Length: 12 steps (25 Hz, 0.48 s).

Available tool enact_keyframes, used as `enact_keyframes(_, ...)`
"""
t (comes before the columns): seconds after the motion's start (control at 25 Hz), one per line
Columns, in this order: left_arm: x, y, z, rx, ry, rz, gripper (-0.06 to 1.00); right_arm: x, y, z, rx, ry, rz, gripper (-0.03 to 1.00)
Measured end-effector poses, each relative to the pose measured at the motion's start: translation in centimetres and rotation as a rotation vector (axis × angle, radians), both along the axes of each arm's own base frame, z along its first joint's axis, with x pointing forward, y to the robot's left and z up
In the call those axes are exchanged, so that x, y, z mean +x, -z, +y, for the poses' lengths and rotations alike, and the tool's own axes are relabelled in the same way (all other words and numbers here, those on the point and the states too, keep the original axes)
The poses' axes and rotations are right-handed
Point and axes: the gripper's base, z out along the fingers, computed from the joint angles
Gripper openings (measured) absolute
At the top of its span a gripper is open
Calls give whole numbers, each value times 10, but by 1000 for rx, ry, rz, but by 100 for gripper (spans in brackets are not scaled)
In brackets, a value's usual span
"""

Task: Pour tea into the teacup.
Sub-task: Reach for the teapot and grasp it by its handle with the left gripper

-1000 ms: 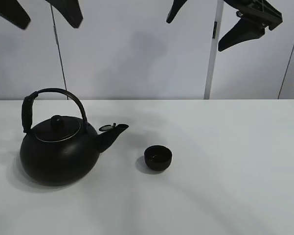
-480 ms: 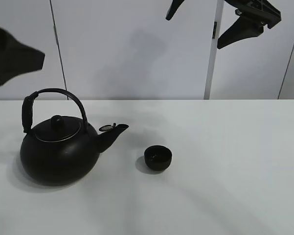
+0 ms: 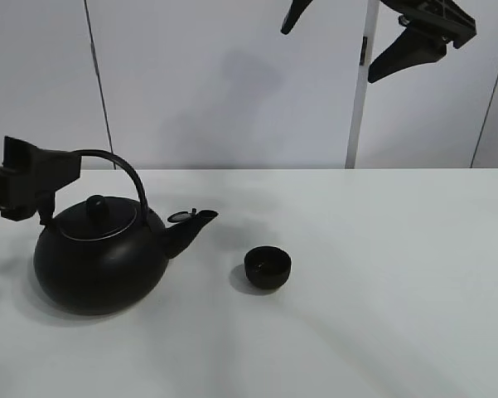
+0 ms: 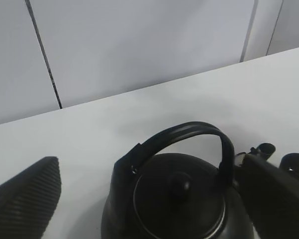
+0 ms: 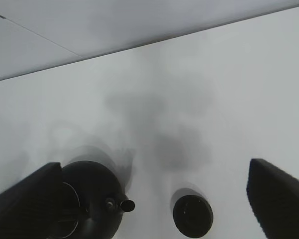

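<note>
A big round black kettle with an arched handle stands on the white table, its spout pointing right. The teacup, small, black and handleless, sits just right of the spout. My left gripper hovers at the left end of the handle, level with it. In the left wrist view it is open, its fingers wide on either side of the kettle, touching nothing. My right gripper hangs open high above the table, looking down on the teacup and kettle.
A pale panelled wall with dark seams stands behind the table's far edge. A white vertical strip runs down it at the right. White tabletop stretches to the right of the teacup and in front of both objects.
My left gripper has come down from the top left of the exterior view to the level of the kettle's handle. The right gripper, kettle and teacup have stayed put.
</note>
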Motion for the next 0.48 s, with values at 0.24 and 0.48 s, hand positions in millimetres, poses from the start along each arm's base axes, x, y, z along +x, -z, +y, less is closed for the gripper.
enact_keyframes(0.24, 11, 22, -1, -15, -19, 2, 70, 0, 0, 0, 0, 0, 0, 69)
enact_keyframes(0.48, 20, 34, 4, -43, -60, -28, 70, 0, 0, 0, 0, 0, 0, 69)
